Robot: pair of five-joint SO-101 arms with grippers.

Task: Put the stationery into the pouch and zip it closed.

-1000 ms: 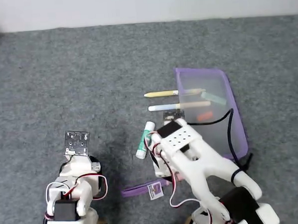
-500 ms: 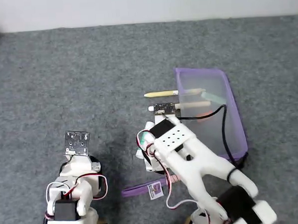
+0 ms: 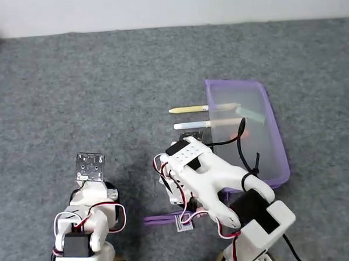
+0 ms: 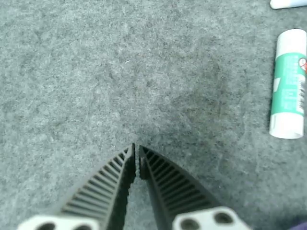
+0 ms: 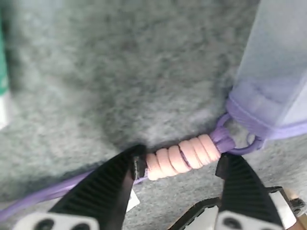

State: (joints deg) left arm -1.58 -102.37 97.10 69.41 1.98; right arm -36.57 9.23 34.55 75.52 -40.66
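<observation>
pens (image 3: 188, 109) half in pouch (image 3: 270, 152), glue stick (image 4: 288, 91) outside

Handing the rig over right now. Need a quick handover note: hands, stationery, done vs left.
Left hand: shut, empty, above the grey carpet, near the green-and-white glue stick.
Right hand: open, one finger on each side of the pink coiled zip pull, by a corner of the translucent purple pouch.
Done: yellow pencil and pale blue pen lie partway into the pouch mouth.
Left: push both fully in, add the glue stick, zip closed.
</observation>
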